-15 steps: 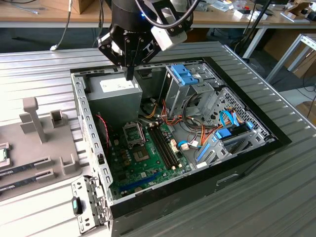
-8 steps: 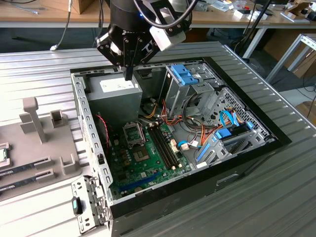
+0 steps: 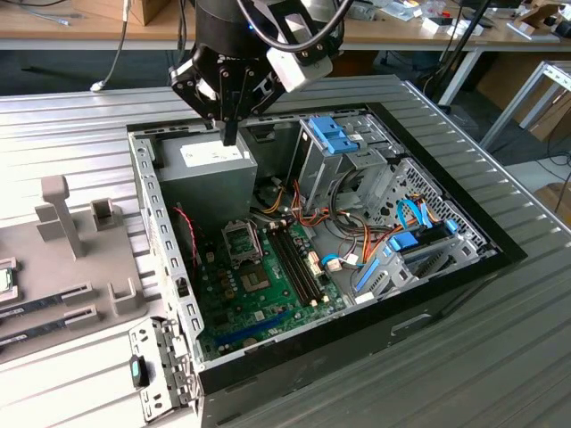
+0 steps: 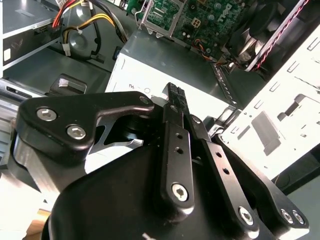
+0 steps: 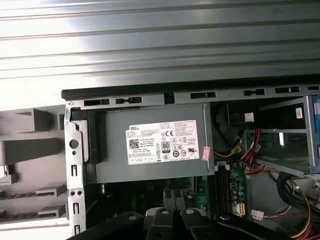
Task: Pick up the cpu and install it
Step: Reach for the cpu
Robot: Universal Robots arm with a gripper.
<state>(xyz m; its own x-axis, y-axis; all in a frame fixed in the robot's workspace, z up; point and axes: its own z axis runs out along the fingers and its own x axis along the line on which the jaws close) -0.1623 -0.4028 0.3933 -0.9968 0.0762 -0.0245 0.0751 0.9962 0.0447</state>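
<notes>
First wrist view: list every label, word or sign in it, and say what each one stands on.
White rectangular label on the grey metal power supply box: a logo, a square code and round marks; its fine print is too small to read.
Small red-and-white sticker at that label's edge: too small to read.
Small white sticker in the grey metal drive bay: blurred.
</notes>
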